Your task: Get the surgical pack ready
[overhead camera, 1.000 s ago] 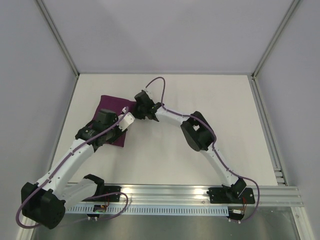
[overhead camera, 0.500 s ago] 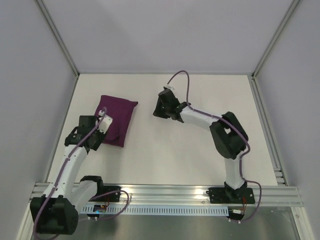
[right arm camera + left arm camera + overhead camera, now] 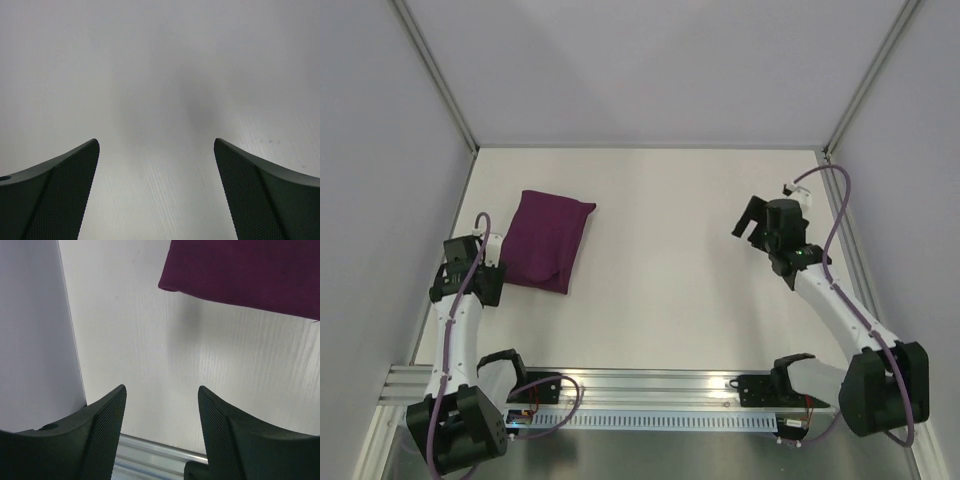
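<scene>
**Item 1. Surgical pack** [image 3: 548,240]. Deep-purple fabric, folded into a closed, cushion-like bundle. It lies flat on the table [image 3: 670,300], left of centre and toward the left wall. No tray, scissors or gauze shows. They are presumably wrapped inside, though from where I stand I cannot tell.

**Item 2. Left pincer** [image 3: 161,395]. Jaws moderately parted, nothing between them. It sits low over bare table near the bundle's near-left corner, not touching it. The purple edge lies just ahead of its fingers.

**Item 3. Right pincer** [image 3: 156,145]. Jaws spread wide and empty. It hangs over bare table on the right side, well apart from the pack.

**Item 4. Condition of work.** The bundle is closed, with no loose flap showing from above, and both pincers are empty and off the cloth. I judge the wrapping to be at or near its end. The arms are likely placed clear so the folds lie undisturbed. At most a final tuck on the near-left corner remains.
</scene>
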`<control>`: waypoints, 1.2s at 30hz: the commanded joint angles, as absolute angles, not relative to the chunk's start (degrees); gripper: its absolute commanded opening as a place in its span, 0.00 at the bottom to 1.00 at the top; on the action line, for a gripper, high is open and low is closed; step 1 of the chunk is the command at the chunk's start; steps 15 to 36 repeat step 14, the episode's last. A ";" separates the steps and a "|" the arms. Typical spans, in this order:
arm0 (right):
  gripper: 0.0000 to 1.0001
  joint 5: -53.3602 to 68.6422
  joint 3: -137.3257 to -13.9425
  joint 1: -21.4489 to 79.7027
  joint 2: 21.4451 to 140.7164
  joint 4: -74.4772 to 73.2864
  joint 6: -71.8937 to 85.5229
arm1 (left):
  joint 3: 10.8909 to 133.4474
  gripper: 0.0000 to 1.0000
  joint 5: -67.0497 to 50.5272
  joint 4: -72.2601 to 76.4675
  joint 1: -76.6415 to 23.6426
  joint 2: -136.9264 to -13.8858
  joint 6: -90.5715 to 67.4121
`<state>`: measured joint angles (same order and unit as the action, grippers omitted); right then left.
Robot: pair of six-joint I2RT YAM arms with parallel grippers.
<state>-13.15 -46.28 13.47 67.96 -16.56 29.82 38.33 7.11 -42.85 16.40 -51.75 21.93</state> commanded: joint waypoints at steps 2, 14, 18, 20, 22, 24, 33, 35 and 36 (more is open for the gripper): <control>1.00 -21.26 -42.55 11.07 58.28 -18.37 25.23 | 37.44 0.69 9.93 -40.26 18.19 -53.26 19.69; 1.00 -15.47 -38.24 11.07 51.51 -15.39 23.82 | 35.69 0.70 10.37 -39.81 18.11 -53.00 20.21; 1.00 -15.47 -38.24 11.07 51.51 -15.39 23.82 | 35.69 0.70 10.37 -39.81 18.11 -53.00 20.21; 1.00 -15.47 -38.24 11.07 51.51 -15.39 23.82 | 35.69 0.70 10.37 -39.81 18.11 -53.00 20.21; 1.00 -15.47 -38.24 11.07 51.51 -15.39 23.82 | 35.69 0.70 10.37 -39.81 18.11 -53.00 20.21; 1.00 -15.47 -38.24 11.07 51.51 -15.39 23.82 | 35.69 0.70 10.37 -39.81 18.11 -53.00 20.21; 1.00 -15.47 -38.24 11.07 51.51 -15.39 23.82 | 35.69 0.70 10.37 -39.81 18.11 -53.00 20.21; 1.00 -15.47 -38.24 11.07 51.51 -15.39 23.82 | 35.69 0.70 10.37 -39.81 18.11 -53.00 20.21; 1.00 -15.47 -38.24 11.07 51.51 -15.39 23.82 | 35.69 0.70 10.37 -39.81 18.11 -53.00 20.21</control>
